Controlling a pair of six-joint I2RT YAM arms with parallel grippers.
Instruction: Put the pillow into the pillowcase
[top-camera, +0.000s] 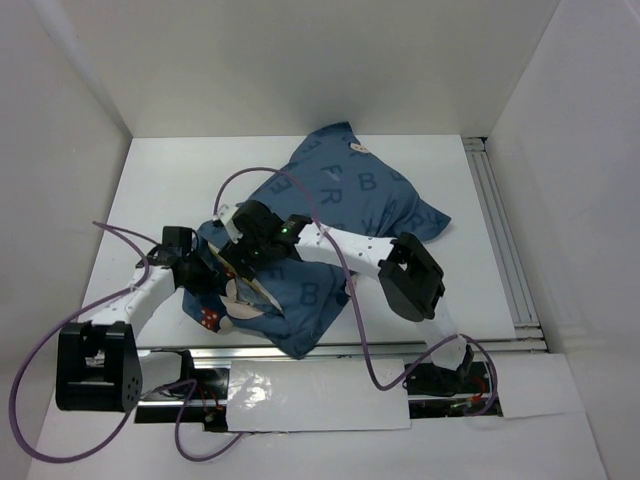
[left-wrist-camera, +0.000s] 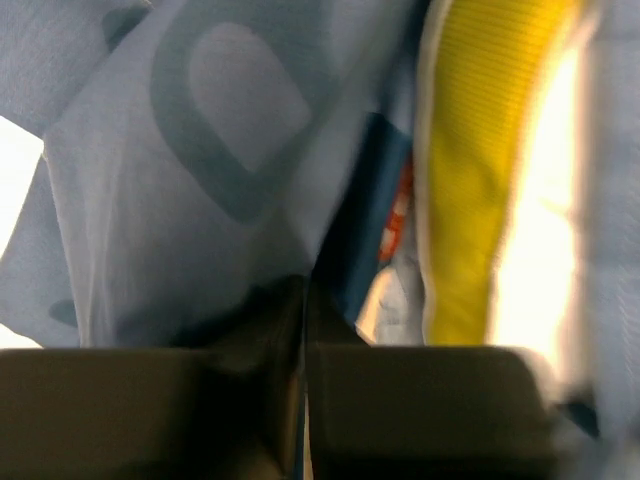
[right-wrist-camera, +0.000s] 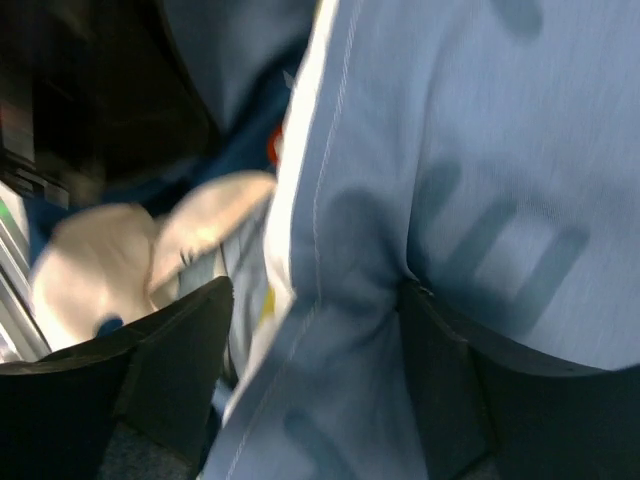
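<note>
The stuffing looks nearly done: the left pincer (left-wrist-camera: 305, 330) is clamped tight on the pillowcase (top-camera: 340, 195), the right pincer (right-wrist-camera: 310, 350) is open over a thick fold of its hem, and the pillow (left-wrist-camera: 470, 180), its yellow edge bare just right of the left pincer, wants the blue lettered cloth drawn over it.

The soft white pillow with its yellow edge (left-wrist-camera: 470, 180) is mostly hidden inside the denim-blue printed pillowcase (top-camera: 350, 195), only a blurred strip being seen; the right gripper (right-wrist-camera: 315, 295) is not clamped on the fabric.
</note>
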